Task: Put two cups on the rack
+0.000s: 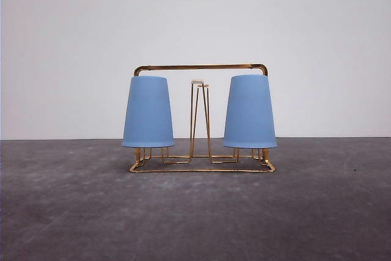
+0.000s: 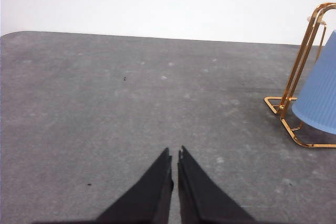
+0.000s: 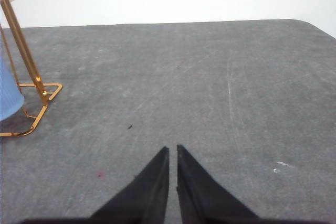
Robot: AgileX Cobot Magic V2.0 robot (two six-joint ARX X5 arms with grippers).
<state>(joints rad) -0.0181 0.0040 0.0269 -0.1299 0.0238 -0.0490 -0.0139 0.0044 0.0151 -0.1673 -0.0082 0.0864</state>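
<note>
Plain white wall (image 1: 195, 16) behind grey mottled tabletop (image 1: 195, 212).

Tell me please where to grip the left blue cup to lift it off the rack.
Grip the left cup across its ribbed wall around mid-height, coming from the front. It sits upside down on the rack, so lift it straight up.

Only obstacle: rack (image 1: 201, 114) mid-counter, an inverted cup (image 1: 148, 112) on its left end, another cup (image 1: 249, 112) on its right. Narrow gap between them, split by the centre prong (image 1: 198, 120). Grey counter (image 1: 67, 212) open in front and both sides.
</note>
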